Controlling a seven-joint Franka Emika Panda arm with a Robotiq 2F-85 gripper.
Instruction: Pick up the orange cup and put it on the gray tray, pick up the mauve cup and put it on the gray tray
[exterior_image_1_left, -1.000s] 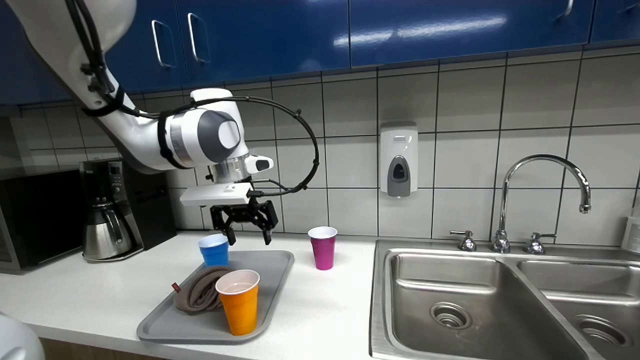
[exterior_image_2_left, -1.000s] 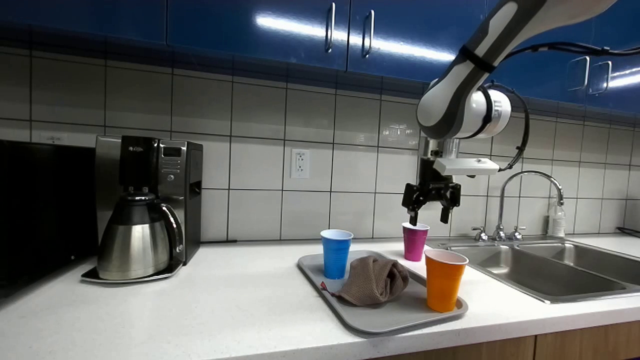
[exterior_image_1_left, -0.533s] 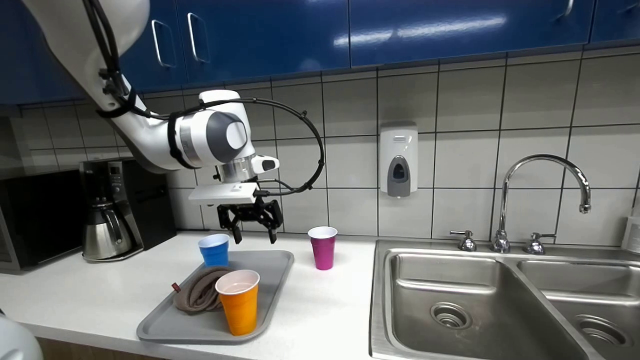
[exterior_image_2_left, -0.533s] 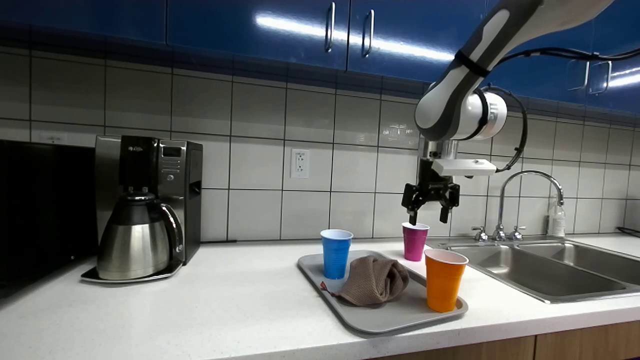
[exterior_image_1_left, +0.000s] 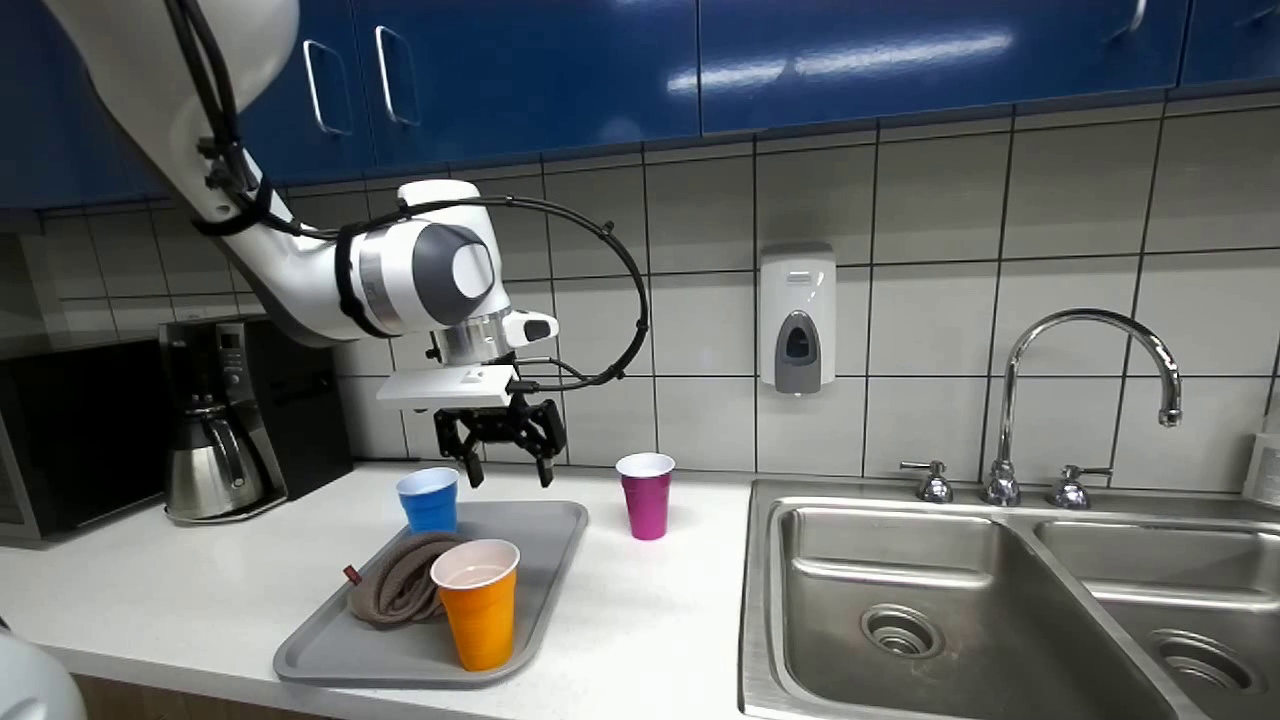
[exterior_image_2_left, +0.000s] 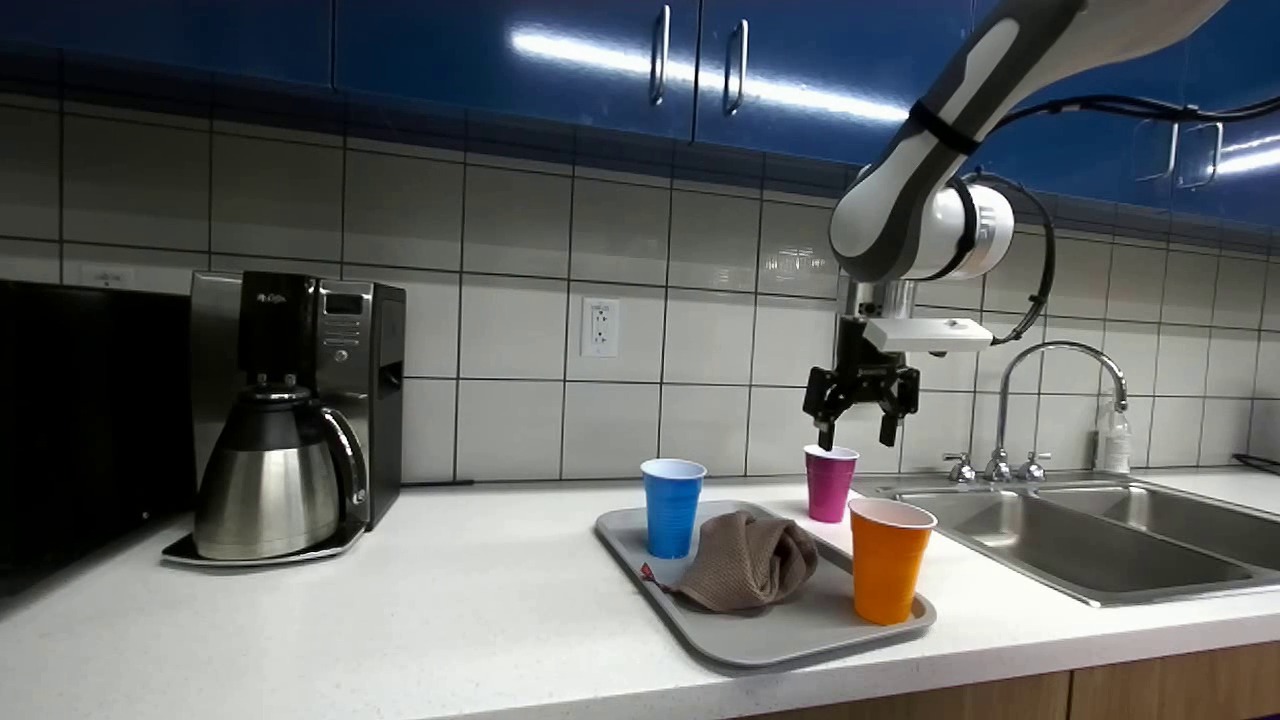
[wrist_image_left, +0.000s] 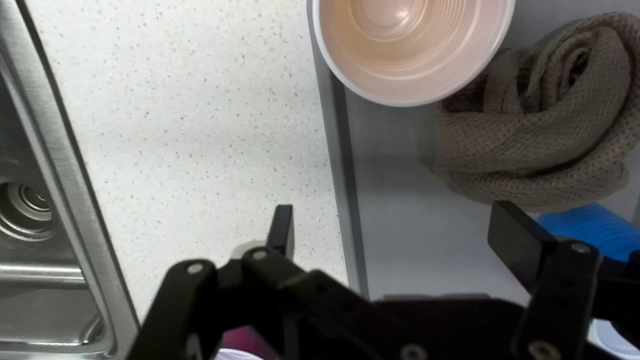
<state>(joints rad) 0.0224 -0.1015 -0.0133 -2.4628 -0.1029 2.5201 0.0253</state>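
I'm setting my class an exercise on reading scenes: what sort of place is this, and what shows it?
Probably a kitchen, though I cannot tell whether at home or at work. A double steel sink, a coffee maker and blue wall cupboards point to it.

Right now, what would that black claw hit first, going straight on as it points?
Pointing down, the claw would probably meet the gray tray first, near its edge facing the sink. Depth is hard to judge; one finger may land on the counter.
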